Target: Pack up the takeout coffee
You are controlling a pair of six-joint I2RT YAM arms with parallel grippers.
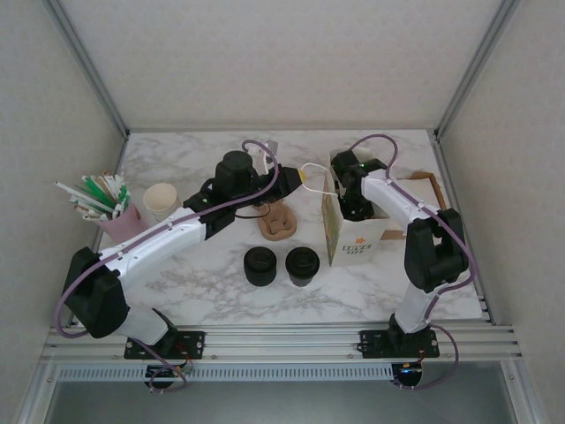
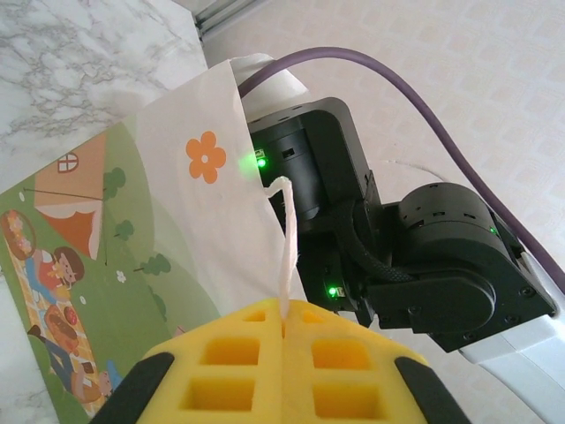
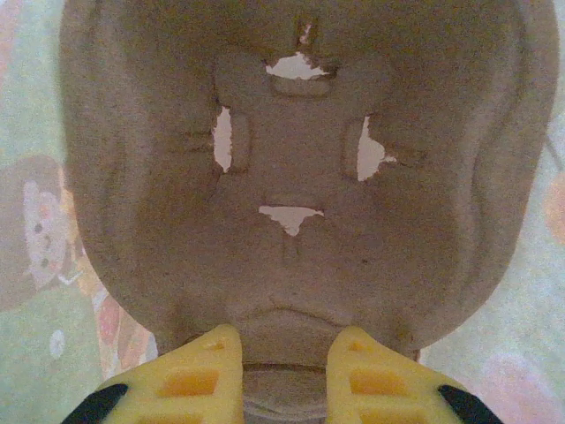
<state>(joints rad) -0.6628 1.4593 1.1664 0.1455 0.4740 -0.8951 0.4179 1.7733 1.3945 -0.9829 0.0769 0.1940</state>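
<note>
Presently, the coffee cup (image 1: 302, 265), judged the one just right of a similar black stack (image 1: 260, 265), stands on the table (image 1: 221, 296) near centre, well apart from both tools. Likely light, thin-walled and crushable, so it should be gripped gently by its wall. Left tool (image 2: 282, 340) is pinched together on the handle (image 2: 284, 238) of the bag (image 2: 132, 265). Right tool (image 3: 284, 353) is clamped on 1 cardboard carrier (image 3: 291, 177).

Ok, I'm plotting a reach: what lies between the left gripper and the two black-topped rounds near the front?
A brown pulp cup carrier lies between the left gripper and the black-topped rounds, in the top view.
</note>
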